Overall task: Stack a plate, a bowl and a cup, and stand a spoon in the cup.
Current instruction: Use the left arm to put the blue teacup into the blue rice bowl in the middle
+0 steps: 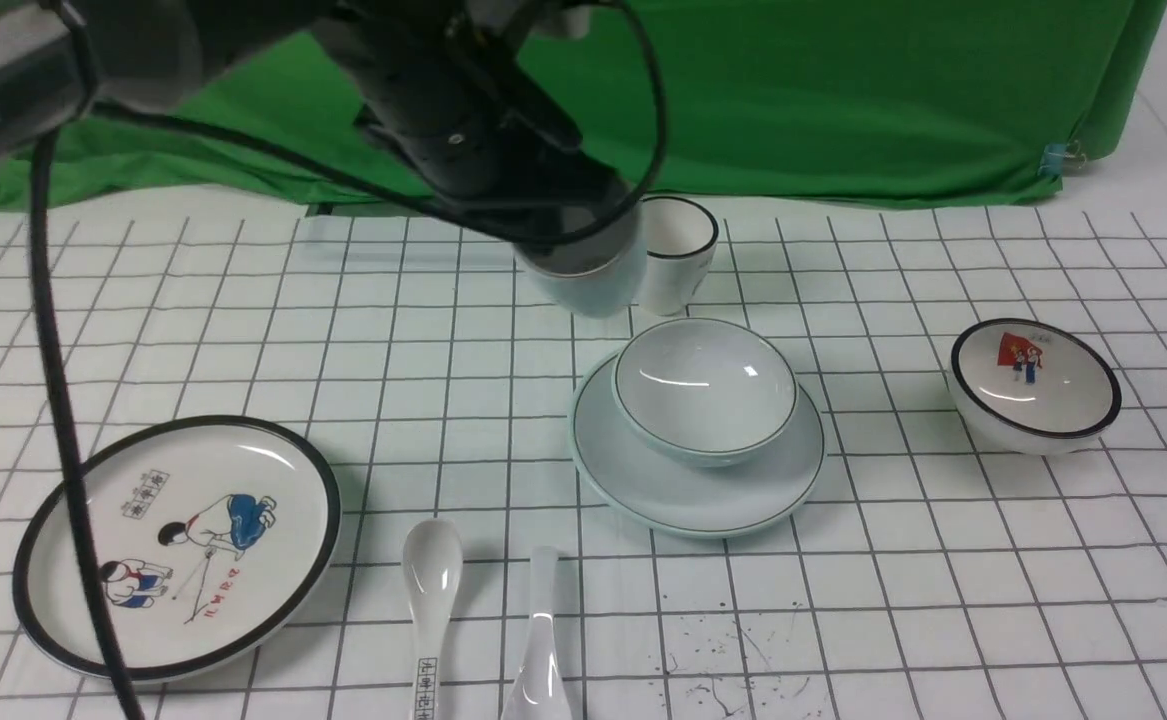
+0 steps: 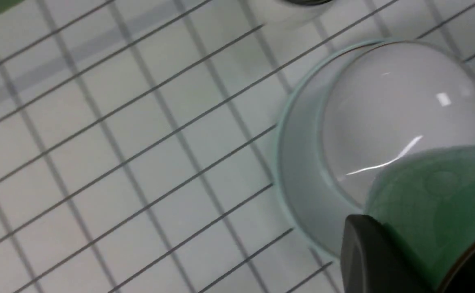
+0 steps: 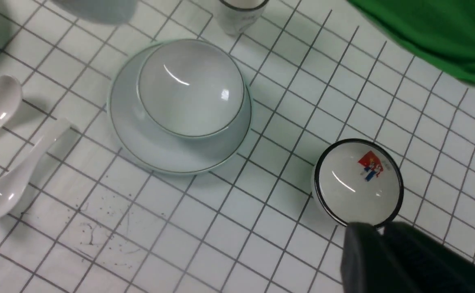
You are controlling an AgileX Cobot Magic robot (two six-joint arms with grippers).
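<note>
And here in the front view, upper left, an arm (image 1: pixel 3 105) comes in with the letters "IPER" readable at the frame's edge. Lower left, the cartoon plate (image 1: pixel 183 545) carries blue-and-red children, black characters in boxes and red ones too small to read. Just right of it, the marked spoon (image 1: pixel 432 575) shows a column of boxed black characters, cut off by the bottom edge. Next, the plain spoon (image 1: pixel 543 640), no writing on its handle; the right wrist view gets more of its bowl, which the front view crops.

Upper middle, the left gripper (image 1: pixel 575 215) is clamped on the cup (image 1: pixel 593 285), up off the table! The left wrist view adds its foot ring and brownish rim. Beside it stands the black-rimmed cup (image 1: pixel 676 255), its small markings unreadable. Centre, the bowl (image 1: pixel 705 385) sits on the plate (image 1: pixel 703 500). Over to the right, the flag bowl (image 1: pixel 1035 385), red flag, figures, tiny illegible lettering. The right gripper (image 3: pixel 379 234), blurred in its wrist view: apart or together, can't tell.
</note>
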